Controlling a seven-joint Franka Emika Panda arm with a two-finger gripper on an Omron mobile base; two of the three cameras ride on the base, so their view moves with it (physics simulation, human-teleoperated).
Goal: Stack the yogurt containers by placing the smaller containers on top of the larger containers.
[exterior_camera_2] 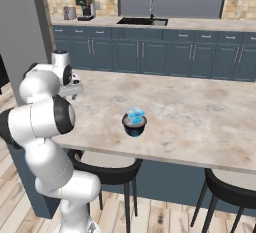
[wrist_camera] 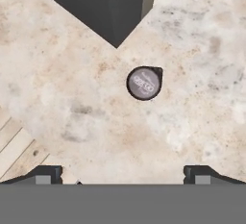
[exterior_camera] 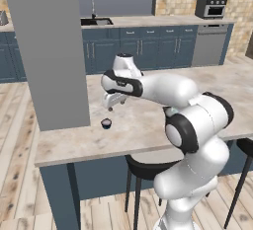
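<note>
1. While the gripper (exterior_camera: pixel 109 106) is hovering over the counter (exterior_camera: pixel 148 120), the tiny cup (exterior_camera: pixel 106 123) is sitting just below it, awaiting pickup.
2. Farther along, the blue box (exterior_camera_2: pixel 134 114) is already resting on the big bowl (exterior_camera_2: pixel 134 125).
3. Seen from above, jaws spread and empty, the cup's pale printed lid (wrist_camera: pixel 143 83) is calling for a descent and centring.

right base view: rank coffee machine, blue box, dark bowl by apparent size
1. Dark bowl.
2. Coffee machine, though it stands far back on the rear counter, so its real size is likely greater.
3. Blue box, sitting on top of the bowl, narrower than its rim.
</note>
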